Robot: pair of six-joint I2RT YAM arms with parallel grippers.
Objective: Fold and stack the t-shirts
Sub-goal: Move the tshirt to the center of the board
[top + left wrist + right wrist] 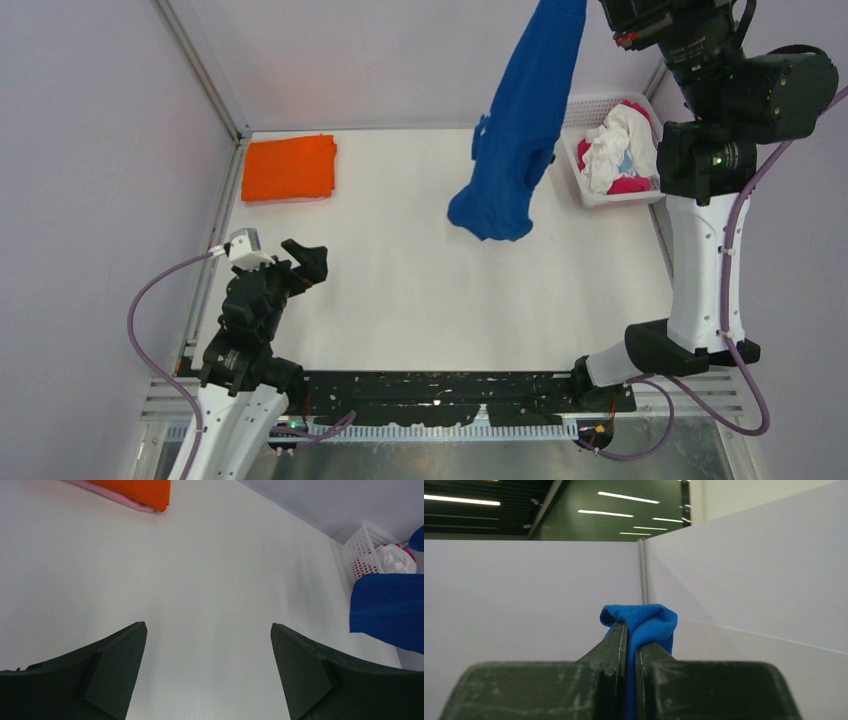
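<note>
- Two arms in all, one at each side of the white table (400, 290).
- Far left corner: one folded orange t-shirt (290, 168), lying flat; the left wrist view shows one pink folded layer (131, 502) just under it, its edge peeking out along the near side; so the stack counts two pieces.
- Left gripper (209, 630): near the table's left edge, well apart from the stack; its two fingers (112, 670) stand wide apart with only bare table between them; it holds nothing.
- Middle to right: one royal blue t-shirt (520, 130), hanging in the air in a long bunched drape; its upper end runs out of the top view, its lower end hangs over the table just left of the basket; whether it touches the surface cannot be told; no print shows in these views.
- Right gripper (629, 640): raised high; its two jaws are pressed together on a fold of the blue cloth, which bulges out above the tips.
- Far right corner: one white lattice basket (590, 105), holding crumpled white cloth (620, 145) and magenta cloth (630, 185); how many garments lie in it cannot be told.
</note>
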